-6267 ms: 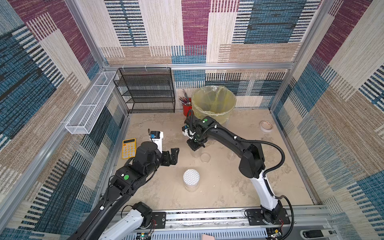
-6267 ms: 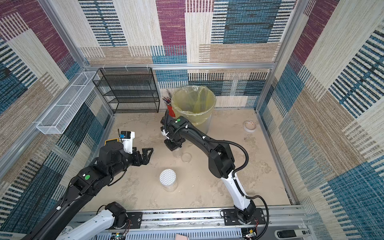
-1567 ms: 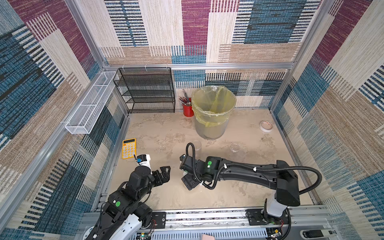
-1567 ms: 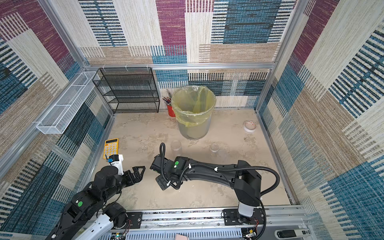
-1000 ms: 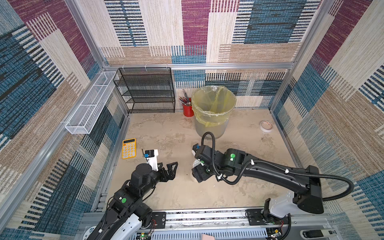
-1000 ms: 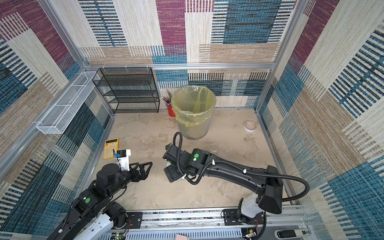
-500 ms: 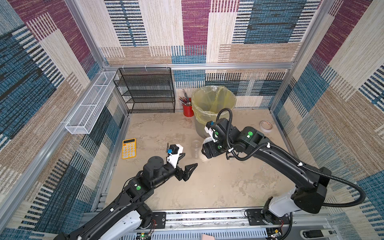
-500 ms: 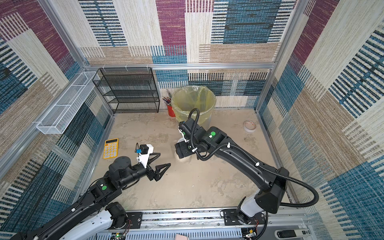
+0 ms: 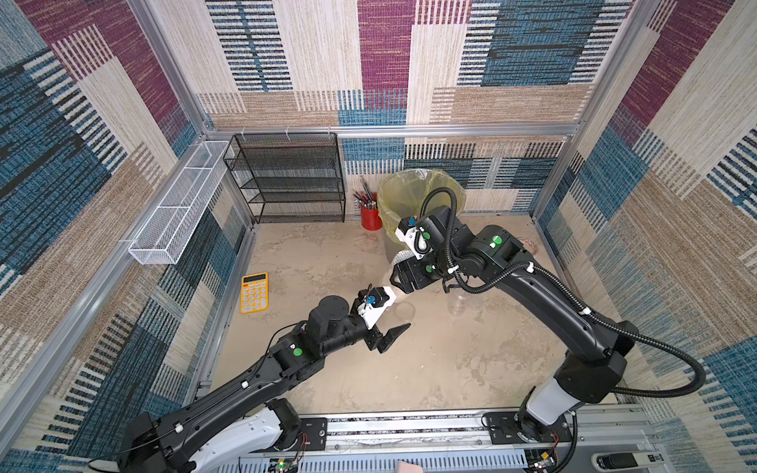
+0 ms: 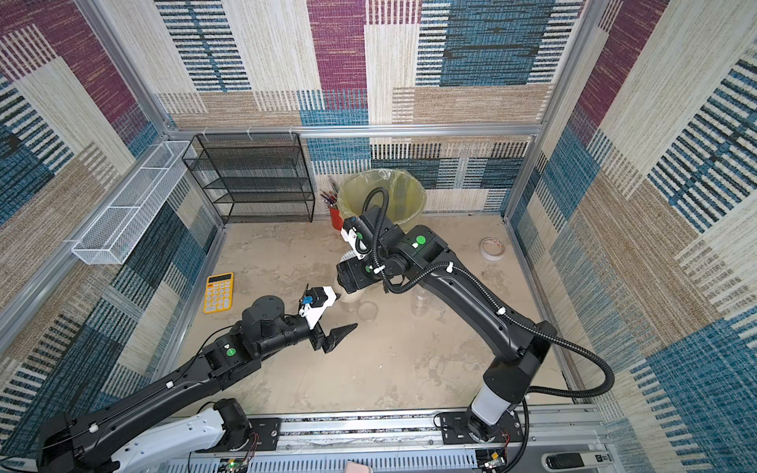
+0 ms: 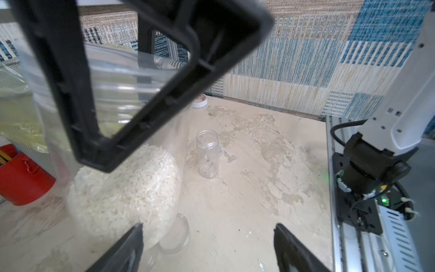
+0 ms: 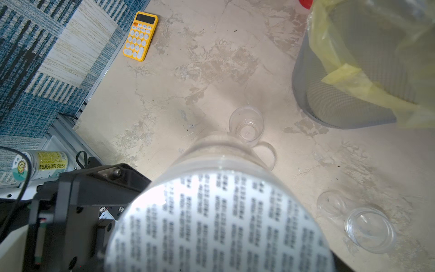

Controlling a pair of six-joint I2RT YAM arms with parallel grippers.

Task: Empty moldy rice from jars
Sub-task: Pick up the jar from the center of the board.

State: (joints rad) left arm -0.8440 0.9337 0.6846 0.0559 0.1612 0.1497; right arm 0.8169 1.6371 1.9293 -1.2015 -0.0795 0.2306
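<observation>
Stretching further toward centre than a second ago, left gripper (image 9: 389,321) is hovering wide and empty just lower left of the white-lidded jar (image 12: 211,223), which right gripper (image 9: 399,281) is clamping aloft with moldy rice (image 11: 122,186) lying inside. A grab landing off-centre would probably be knocking it loose. Three jars are showing: this one, squat empty jar (image 9: 403,312), narrow empty jar (image 9: 458,305) right of centre.

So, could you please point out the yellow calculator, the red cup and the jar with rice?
calculator (image 9: 254,297): in a top view, on the middle of its keypad.
red cup (image 9: 370,221): in a top view, on its side wall.
jar with rice (image 11: 131,188): left wrist view, on its clear wall over the rice.
</observation>
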